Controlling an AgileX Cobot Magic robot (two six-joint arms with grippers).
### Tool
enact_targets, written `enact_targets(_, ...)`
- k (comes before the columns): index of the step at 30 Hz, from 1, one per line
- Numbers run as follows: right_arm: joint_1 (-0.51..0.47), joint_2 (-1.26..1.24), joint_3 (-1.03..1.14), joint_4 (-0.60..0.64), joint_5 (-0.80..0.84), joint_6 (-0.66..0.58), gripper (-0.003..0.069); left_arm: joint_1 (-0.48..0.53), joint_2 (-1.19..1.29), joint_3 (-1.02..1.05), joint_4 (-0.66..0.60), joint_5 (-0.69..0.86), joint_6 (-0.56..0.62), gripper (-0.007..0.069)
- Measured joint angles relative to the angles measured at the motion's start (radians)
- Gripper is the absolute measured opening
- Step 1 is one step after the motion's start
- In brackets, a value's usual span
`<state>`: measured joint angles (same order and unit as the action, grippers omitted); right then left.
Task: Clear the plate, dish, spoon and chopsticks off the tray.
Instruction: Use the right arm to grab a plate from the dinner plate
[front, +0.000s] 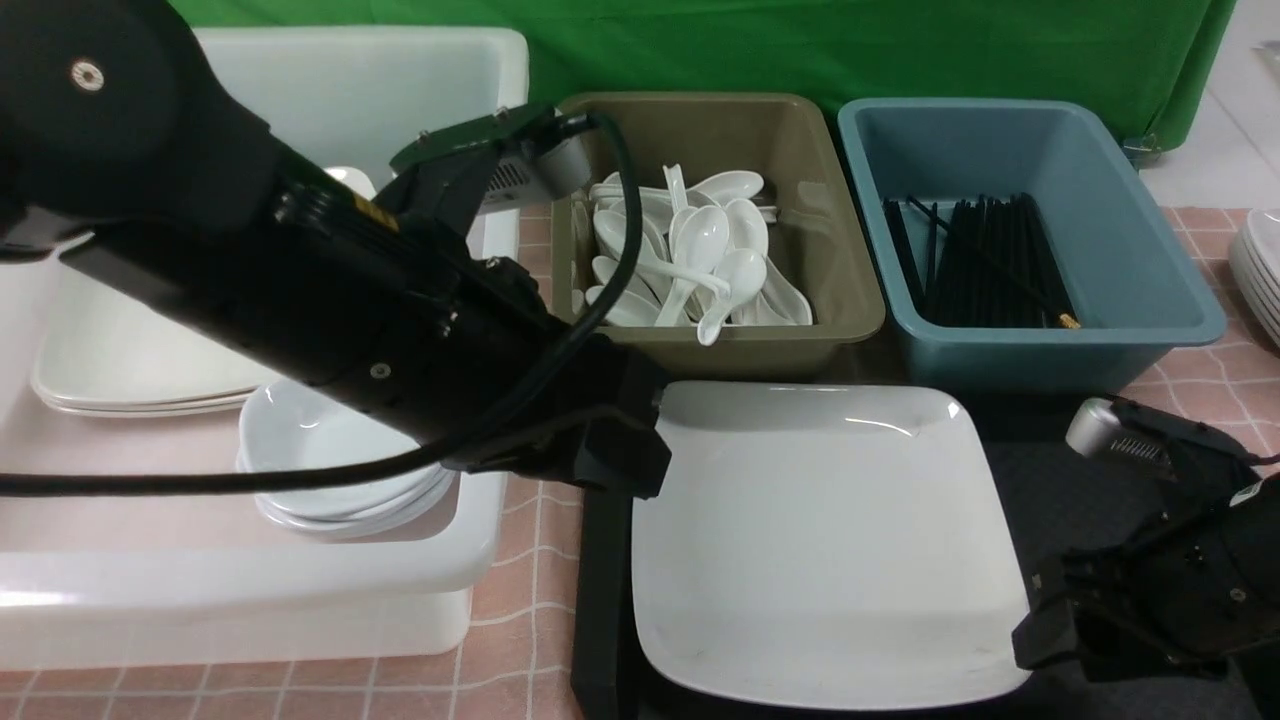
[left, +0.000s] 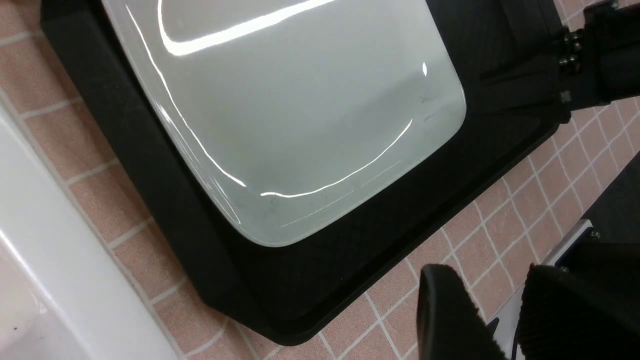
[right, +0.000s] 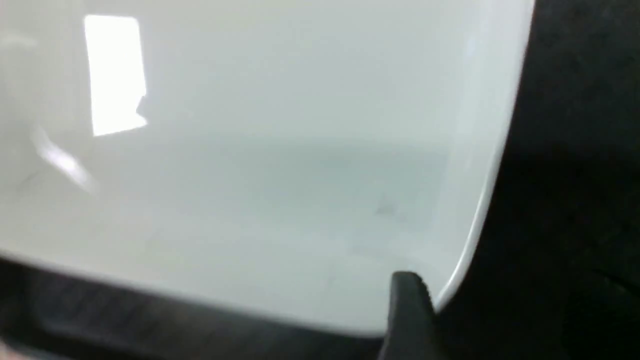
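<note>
The plate (front: 820, 540) is seen lying flat on the tray (front: 600, 610), which is set on a pink checked cloth (front: 520, 620) at the near middle of the scene. Most of the tray is covered by the plate; a bare strip of tray is left on the right.

The left gripper (left: 492, 315) is held by the plate's far left corner. In the left wrist view its fingers (left: 445, 310) are parted with nothing between them, and they are kept clear of the plate.

The right gripper (front: 1045, 625) is placed at the plate's near right corner. In the right wrist view one finger (right: 407, 310) is seen at the plate's rim. The jaws stand wide, and the plate is not gripped.

Beyond the tray, white spoons (front: 700, 260) are heaped in a brown bin (front: 770, 350). Black chopsticks (front: 985, 265) are laid in a blue bin (front: 1150, 270) to its right. At the left, bowls (front: 330, 460) and flat plates (front: 130, 370) are stacked in a white bin (front: 480, 560).
</note>
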<state>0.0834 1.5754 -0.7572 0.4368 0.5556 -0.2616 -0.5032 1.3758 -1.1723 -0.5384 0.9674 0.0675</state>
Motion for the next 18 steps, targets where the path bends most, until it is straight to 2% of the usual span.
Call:
enact_targets(8, 0.000, 0.113, -0.005, 0.137, -0.061, -0.010, 0.0461, 0.000, 0.000, 0.000, -0.001, -0.004, 0.000, 0.0214)
enact_targets(11, 0.000, 0.138, -0.012, 0.192, -0.062, -0.025, 0.0433, 0.000, 0.000, 0.000, 0.006, -0.004, 0.000, 0.0217)
enact_targets(18, 0.000, 0.148, -0.013, 0.215, -0.070, -0.035, 0.0344, 0.000, 0.000, 0.000, 0.019, -0.004, 0.000, 0.0218)
